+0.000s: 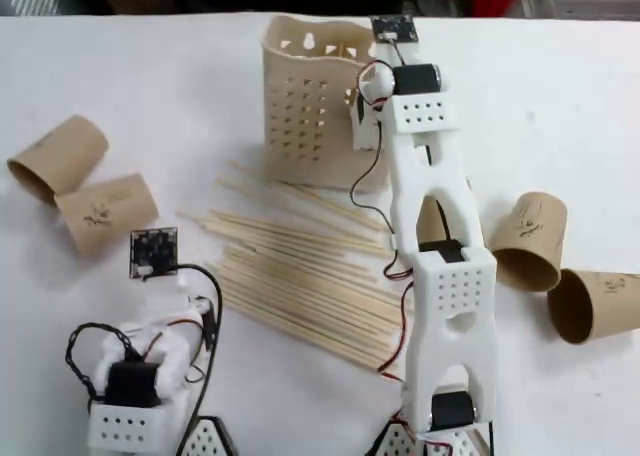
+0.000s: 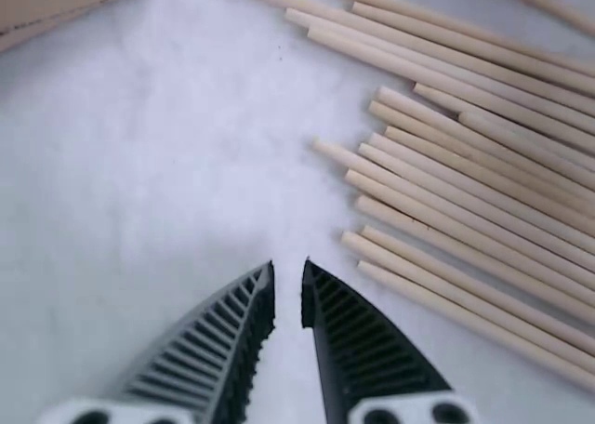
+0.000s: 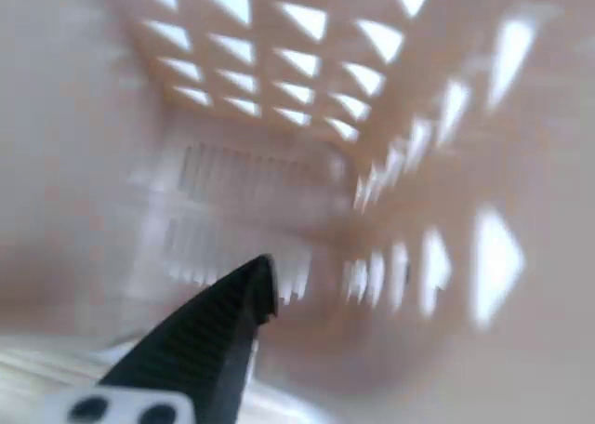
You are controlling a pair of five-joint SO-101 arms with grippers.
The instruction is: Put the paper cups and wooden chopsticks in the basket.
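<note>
Your left tool point(image 2: 288, 280) hangs low over the surface point(image 2: 139, 164), all but clenched on nothing. The chopsticks point(image 2: 465, 192) lie just beside it, cut ends toward it and long axes running off toward the right arm. You'd meet them end-on, so I'd say come across them instead. They're pale, thin and loosely fanned. Paper cups point(image 1: 107, 211) lie tipped over on either side. Farthest out, the right tool point(image 1: 368, 96) is inside the basket point(image 1: 300, 106); whether it's clenched, can't tell.
</note>
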